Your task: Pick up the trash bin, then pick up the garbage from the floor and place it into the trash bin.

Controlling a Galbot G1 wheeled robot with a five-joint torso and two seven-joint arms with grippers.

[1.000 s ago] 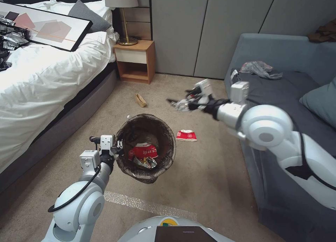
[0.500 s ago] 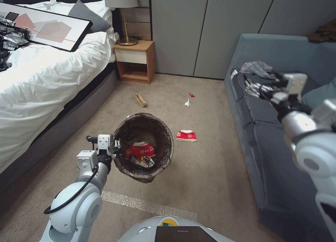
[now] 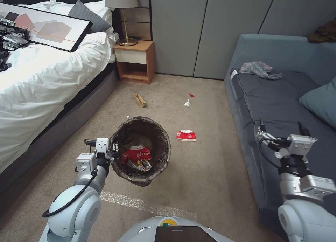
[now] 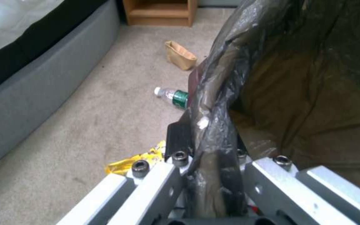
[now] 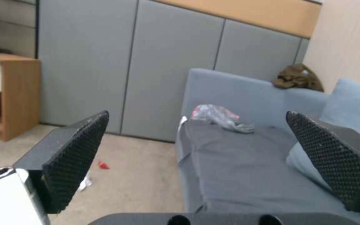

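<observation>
Hanging above the carpet, the trash bin tilts mouth-up toward the camera, red-and-white wrappers inside; the left pincer is clamped on its bag-lined rim. Beyond lie a red-and-white wrapper, tan carton and tissue. The right pincer, prongs wide apart, hovers over the sofa.

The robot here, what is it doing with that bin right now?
The left gripper is shut on the rim of the small round trash bin with a dark bag liner, holding it above the beige carpet. Red-and-white wrappers lie inside. The right gripper is open and empty over the grey sofa. A red-and-white wrapper, a tan carton and a white tissue are on the floor.
</observation>
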